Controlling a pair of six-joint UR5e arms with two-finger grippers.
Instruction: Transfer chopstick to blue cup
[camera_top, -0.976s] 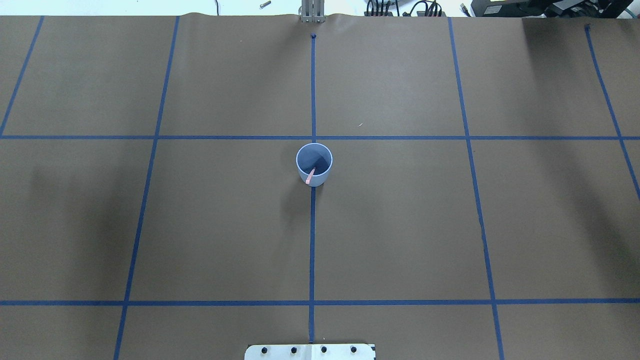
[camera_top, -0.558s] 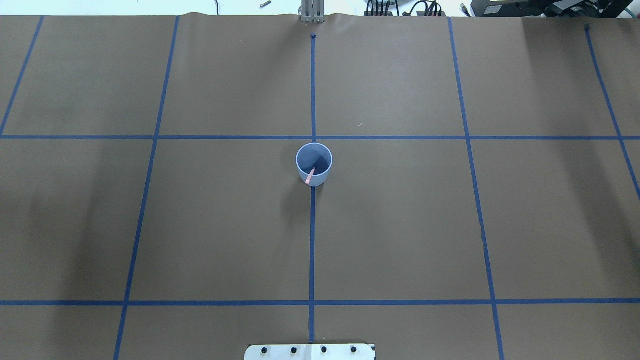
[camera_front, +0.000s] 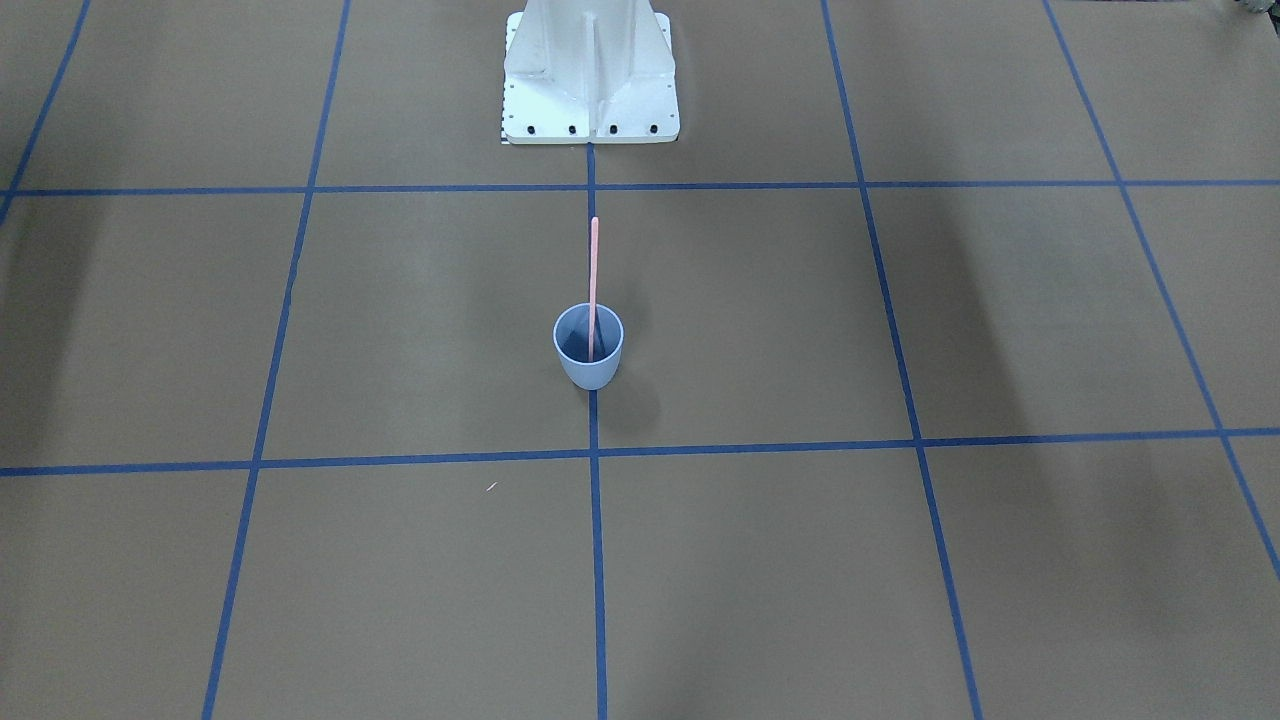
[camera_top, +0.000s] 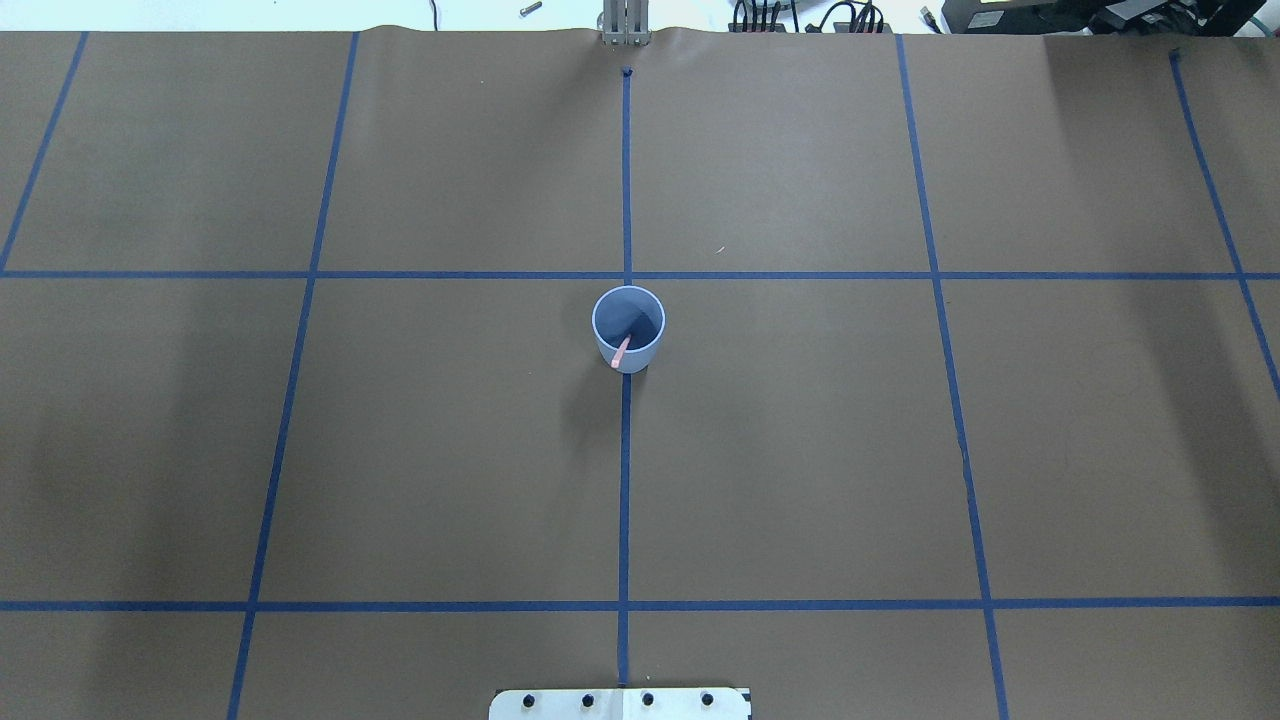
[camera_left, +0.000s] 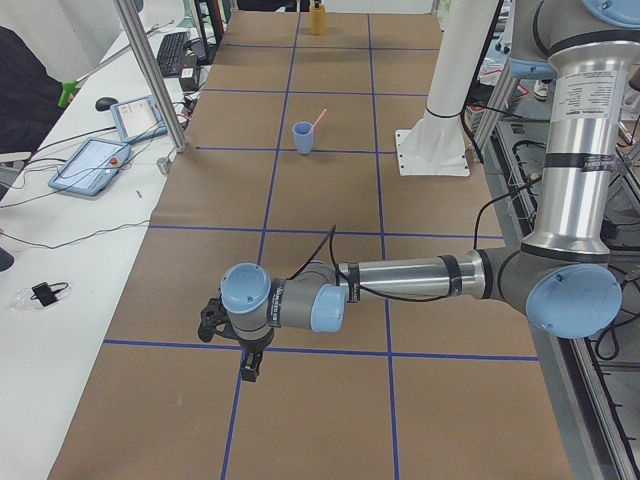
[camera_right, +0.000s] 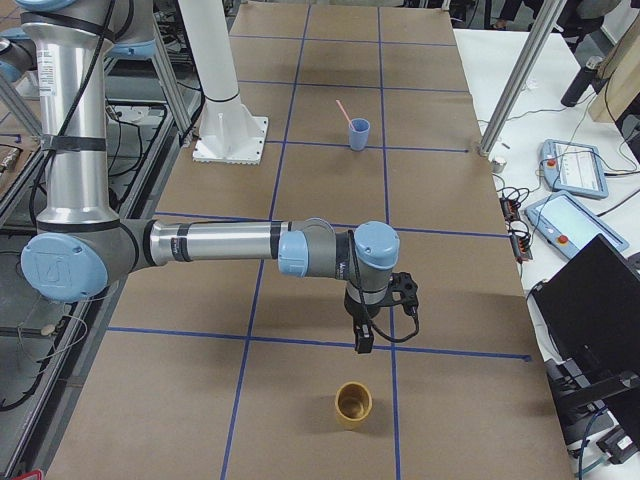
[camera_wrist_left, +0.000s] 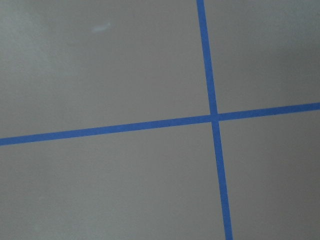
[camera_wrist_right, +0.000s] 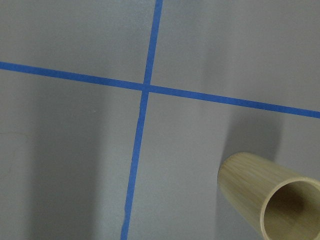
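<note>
item 1: chopstick, centre of the front-facing frame. its lower end is inside the blue cup and the shaft leans on the rim, rising toward the top of the frame.
item 2: blue cup, upright on the centre tape line; only the chopstick touches it.
item 3: left gripper, lower left of the left-side frame, well apart from the cup. its fingers are spread.
item 4: right gripper, centre of the right-side frame, just above a wooden cup. its fingers are spread too.
note: i judge the transfer done. to finish well i would keep both arms far from the cup, because the long stick makes it tippy.
</note>
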